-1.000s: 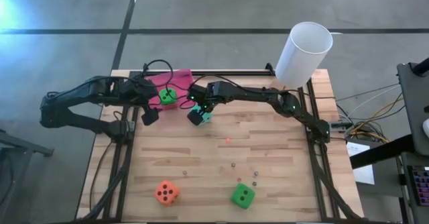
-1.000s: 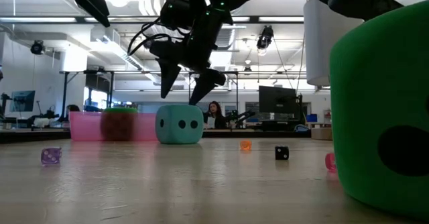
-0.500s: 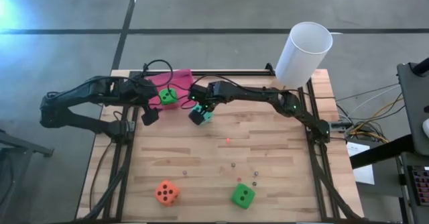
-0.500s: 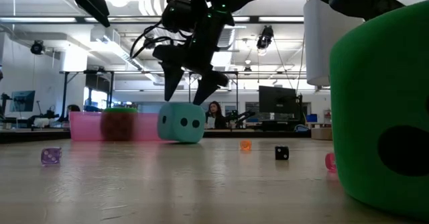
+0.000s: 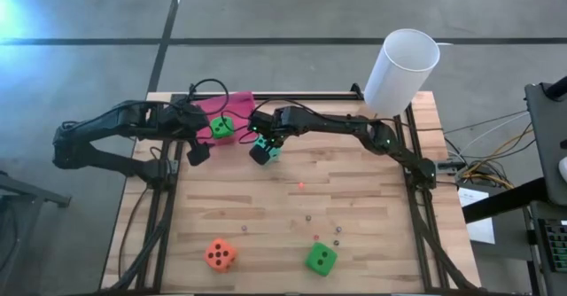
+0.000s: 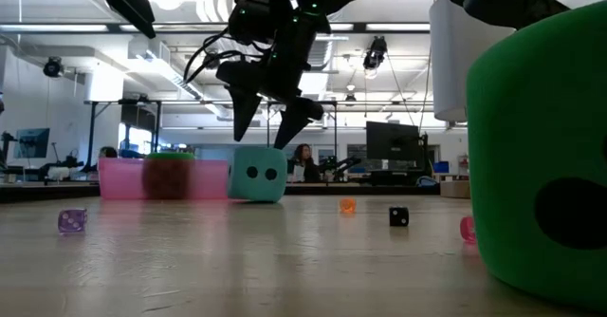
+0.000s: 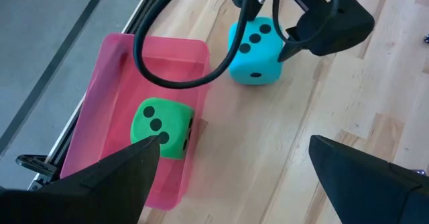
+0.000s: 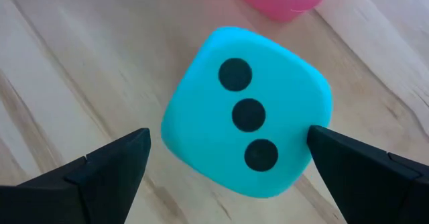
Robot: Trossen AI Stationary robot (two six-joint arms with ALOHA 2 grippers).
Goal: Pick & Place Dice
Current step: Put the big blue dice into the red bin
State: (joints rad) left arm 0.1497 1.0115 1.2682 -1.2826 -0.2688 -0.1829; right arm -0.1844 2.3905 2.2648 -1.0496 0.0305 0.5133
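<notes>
1. What changed: a second ago the teal die (image 6: 257,174) sat flat under the right gripper (image 6: 267,127). Half a second back it looked tipped and nudged sideways. Now it's flat on the table again, a bit to the side of where it started.
2. The right gripper's fingers are spread wide just above the die, not holding anything. So no pickup yet. My guess is it bumped the die on the way down and needs to line up again.
3. The left gripper (image 7: 228,177) hangs open and empty over the pink tray (image 7: 100,117), which already holds one green die (image 7: 161,127).
4. The teal die sits on the wood just beside the tray.
5. Still out on the table, well apart from the tray: the orange die (image 5: 221,254) and the other green die (image 5: 321,259).
6. Some tiny dice (image 5: 308,216) lie mid-table, and a white cylinder (image 5: 400,71) stands at the far corner. Neither looks in the way.
</notes>
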